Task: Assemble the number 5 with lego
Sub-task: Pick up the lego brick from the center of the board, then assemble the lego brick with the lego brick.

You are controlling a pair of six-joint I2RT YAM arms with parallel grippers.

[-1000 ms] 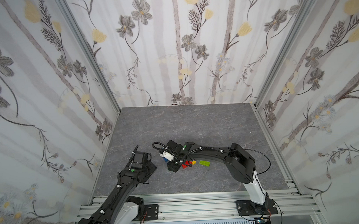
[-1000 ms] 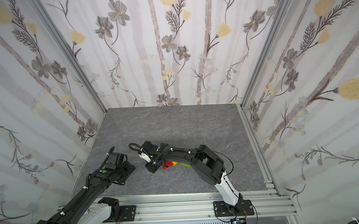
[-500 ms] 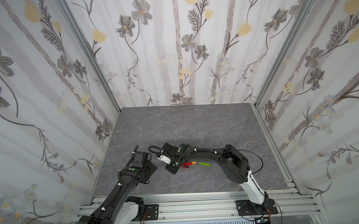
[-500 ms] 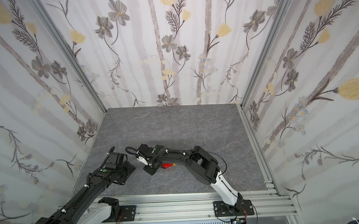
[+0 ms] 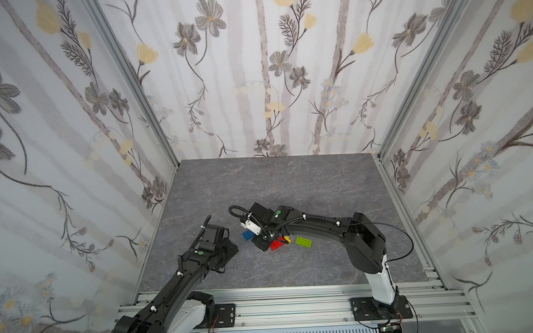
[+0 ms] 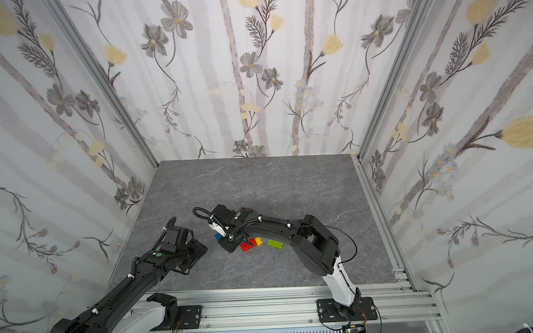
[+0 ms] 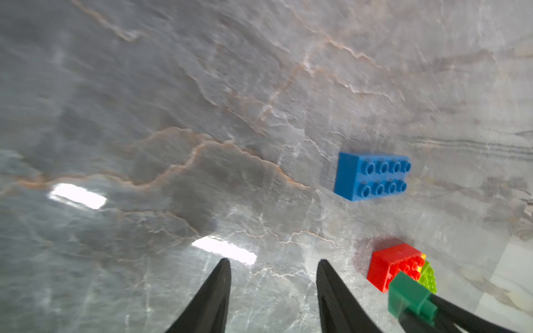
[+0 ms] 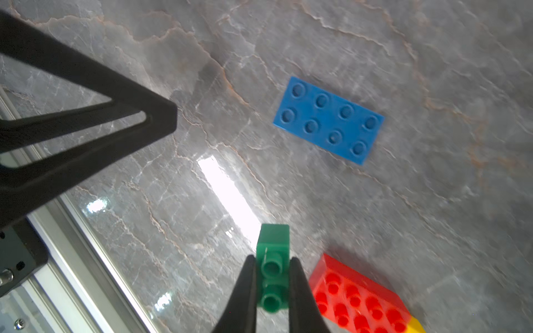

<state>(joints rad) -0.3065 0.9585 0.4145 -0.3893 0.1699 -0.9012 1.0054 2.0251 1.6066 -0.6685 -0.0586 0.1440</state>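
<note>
With dark green brick (image 8: 272,266) pinched in right gripper (image 8: 272,288), lift straight, keep studs level, clear red brick (image 8: 357,299) lower right. Left gripper (image 7: 274,271) spread, empty, lower centre.

The room is evenly bright, with soft shadows under the arms. Overhead lights glare as white bars on the polished grey tabletop (image 7: 224,249) in both wrist views. Those views are soft and smeared toward the edges; both top views bend the walls outward.
</note>
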